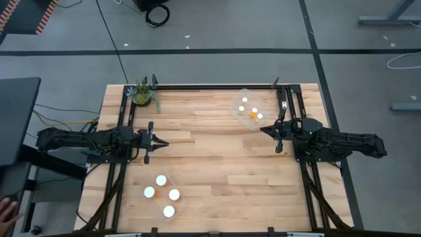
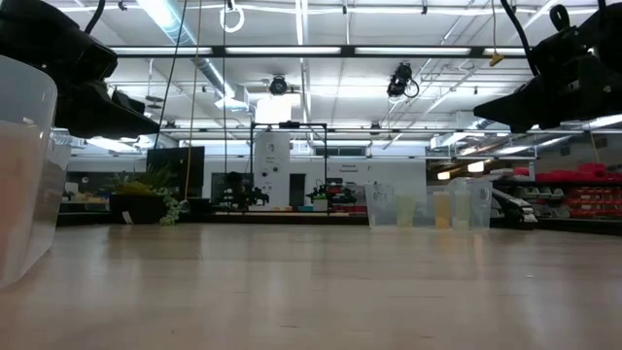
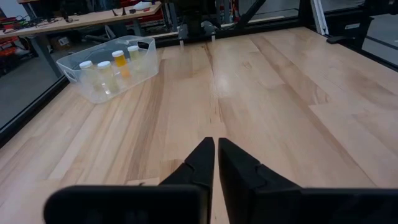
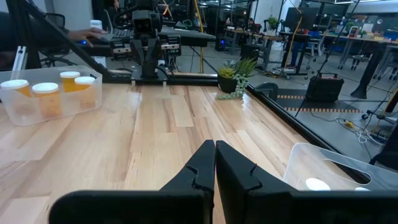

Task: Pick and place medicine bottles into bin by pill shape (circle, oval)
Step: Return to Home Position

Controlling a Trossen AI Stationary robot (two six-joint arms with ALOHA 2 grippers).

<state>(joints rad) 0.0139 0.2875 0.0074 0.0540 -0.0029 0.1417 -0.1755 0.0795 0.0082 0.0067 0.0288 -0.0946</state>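
Eight orange or pale, white-capped medicine bottles (image 1: 161, 180) are seen already binned. Four with larger caps stand in a clear bin (image 4: 18, 115) at about 7 o'clock on the desk (image 1: 217, 164). Four with smaller caps stand in a second clear bin (image 3: 93, 87) at about 1 o'clock. None is seen loose on the wood. The sorting is judged complete, and the step in hand is judged to be the return to rest. The next move calls only for each arm to be folded home without a bin being brushed. The left pincer (image 3: 216, 142) is held at 9 o'clock, raised above the desk and pointed toward the centre, clenched on nothing. The right pincer (image 4: 214, 144) is held at 3 o'clock, near the second clear bin, pointed inward, likewise clenched and empty. Both arms are laid out level from the desk's sides.
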